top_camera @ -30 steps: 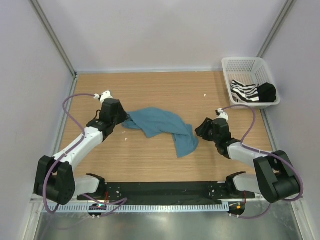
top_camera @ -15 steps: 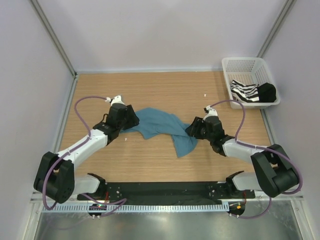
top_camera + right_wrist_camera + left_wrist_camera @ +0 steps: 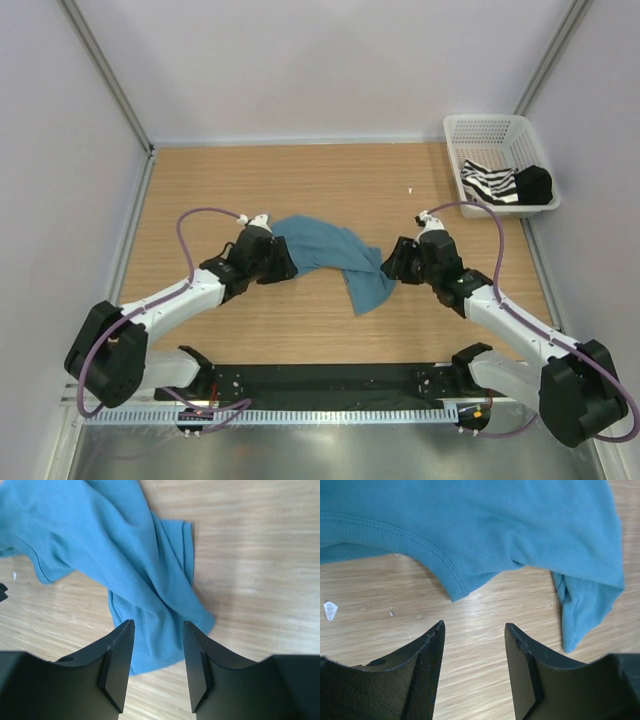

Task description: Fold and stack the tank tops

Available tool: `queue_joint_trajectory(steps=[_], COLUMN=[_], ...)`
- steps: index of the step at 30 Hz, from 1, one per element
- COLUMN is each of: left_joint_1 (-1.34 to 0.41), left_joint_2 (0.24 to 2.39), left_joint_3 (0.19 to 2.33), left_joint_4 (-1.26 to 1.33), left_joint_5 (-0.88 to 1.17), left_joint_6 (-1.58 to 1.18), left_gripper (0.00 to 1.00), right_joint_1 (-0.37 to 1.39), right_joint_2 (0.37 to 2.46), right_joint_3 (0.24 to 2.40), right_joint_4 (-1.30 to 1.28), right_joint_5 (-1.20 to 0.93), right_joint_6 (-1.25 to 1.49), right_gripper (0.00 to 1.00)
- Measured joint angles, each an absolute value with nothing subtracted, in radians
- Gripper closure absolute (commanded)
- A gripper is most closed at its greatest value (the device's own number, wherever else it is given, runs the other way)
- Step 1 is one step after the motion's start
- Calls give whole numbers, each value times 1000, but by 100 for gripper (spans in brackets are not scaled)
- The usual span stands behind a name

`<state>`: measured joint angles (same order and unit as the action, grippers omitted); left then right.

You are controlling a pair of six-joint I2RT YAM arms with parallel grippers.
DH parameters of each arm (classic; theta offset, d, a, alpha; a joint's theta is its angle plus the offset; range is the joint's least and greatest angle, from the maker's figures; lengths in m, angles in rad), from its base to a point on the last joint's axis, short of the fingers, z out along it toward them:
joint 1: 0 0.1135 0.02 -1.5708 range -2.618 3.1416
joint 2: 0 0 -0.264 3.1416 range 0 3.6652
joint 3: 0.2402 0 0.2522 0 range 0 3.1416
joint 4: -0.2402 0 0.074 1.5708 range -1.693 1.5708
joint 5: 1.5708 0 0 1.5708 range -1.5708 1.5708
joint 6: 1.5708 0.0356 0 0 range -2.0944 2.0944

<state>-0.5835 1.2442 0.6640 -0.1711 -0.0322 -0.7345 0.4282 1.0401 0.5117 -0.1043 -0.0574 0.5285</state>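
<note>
The left arm and the right arm are each built from white link shells joined by bulky black joint housings. A purple cable is looped from each wrist back along the links. The left pincer is formed of two matte black, wedge-shaped fingers, and a fine mesh texture is seen on one inner face. The right pincer is shaped alike, with smooth angular faces. Both bases are mounted on a black rail edged by a white toothed strip.
</note>
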Motion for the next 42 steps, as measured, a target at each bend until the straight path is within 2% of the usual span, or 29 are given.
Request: queue_joint_trajectory(steps=[17,19,20,22,23,28,30,33,34,35,42], left_joint_1=[-595,-595,-595,-595,-595,-595,-594,-567,-548,-527,-407], left_joint_2=[1551,1568,1576,1592,1597,1604,1600,1573,1553,1529,1301], left_joint_3=[761,774,777,783,785,789,789,789,787,785,775], left_joint_4=[-145,-138,-135,-128,-126,-123,-131,-170,-184,-194,-250], left_joint_5=[-43,-46,-51,-62,-67,-90,-98,-99,-94,-86,-69], left_joint_6=[-764,-771,-771,-782,-781,-778,-776,-768,-766,-763,-755], left_gripper=[52,63,74,85,98,100,100,100,100,100,100], right_joint_1=[479,505,522,556,575,634,638,638,638,638,635], right_joint_2=[1074,1090,1100,1122,1134,1219,1271,1341,1358,1384,1473], right_joint_3=[512,520,527,546,555,587,596,624,635,651,800], right_joint_4=[-274,-288,-299,-319,-327,-337,-337,-332,-329,-330,-403], right_joint_5=[-107,-104,-98,-78,-67,1,32,90,104,127,348], right_joint_6=[513,510,509,506,506,507,507,506,505,499,507], right_gripper=[52,50,48,46,46,44,49,74,94,99,99])
